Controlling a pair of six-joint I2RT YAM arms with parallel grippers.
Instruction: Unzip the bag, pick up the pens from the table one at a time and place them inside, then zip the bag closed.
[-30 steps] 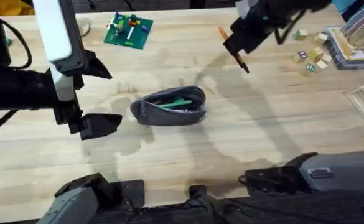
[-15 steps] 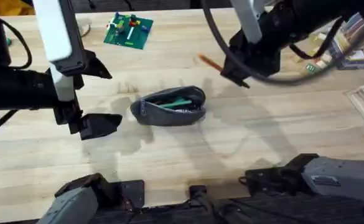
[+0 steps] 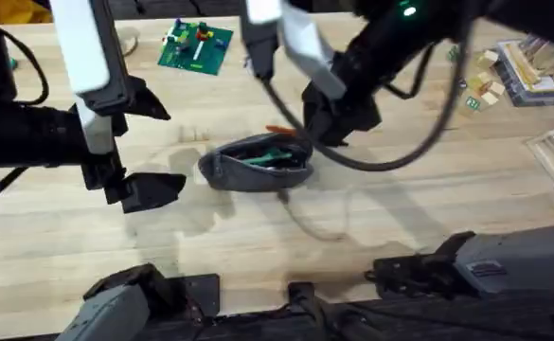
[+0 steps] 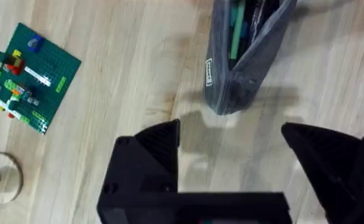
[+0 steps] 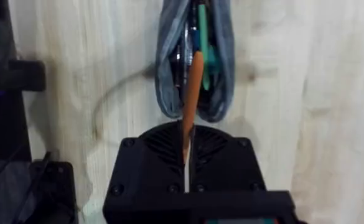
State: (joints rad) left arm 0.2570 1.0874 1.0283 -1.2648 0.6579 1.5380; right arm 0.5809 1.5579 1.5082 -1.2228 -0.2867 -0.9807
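I am in the loading step: the bag (image 3: 258, 161) lies unzipped near the middle of the table (image 3: 428, 218), mouth gaping, with a green pen (image 5: 205, 43) and some darker items already inside. My right gripper (image 5: 186, 146) is clamped on the orange pen (image 5: 191, 93), which sticks out forward from between the closed fingers, its far end reaching over the bag's open mouth in the right wrist view. From overhead the right arm reaches in over the bag's right end, with a sliver of orange showing just above the rim. I cannot tell whether the pen's tip is already below the rim or only above it. My left gripper (image 4: 231, 134) hangs over the table just beside the bag's left end, fingers spread wide, holding nothing and not touching the fabric. As I judge it, the next move calls for lowering the pen along the length of the opening so it lies with the others, then releasing; after that, any pens left on the table, then the zip. Risk: the soft rim may fold under the tip. A small label (image 4: 210, 73) sits on the bag's end; its writing is not legible. No other markings can be read.
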